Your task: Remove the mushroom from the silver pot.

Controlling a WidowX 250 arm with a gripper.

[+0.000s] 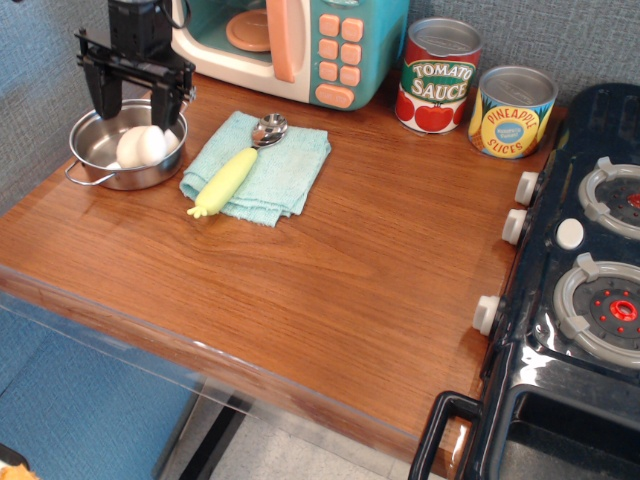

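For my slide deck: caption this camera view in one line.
Open claw poised over the mushroom in the silver pot, beside a spoon on a teal cloth.

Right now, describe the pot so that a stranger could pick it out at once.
Start at the toy microwave at the back of the wooden table; the pot sits in front of its left end, beside the blue cloth. It is the shallow, shiny steel bowl with loop handles holding a white mushroom, unlike the labelled cans, with the open end effector above it.
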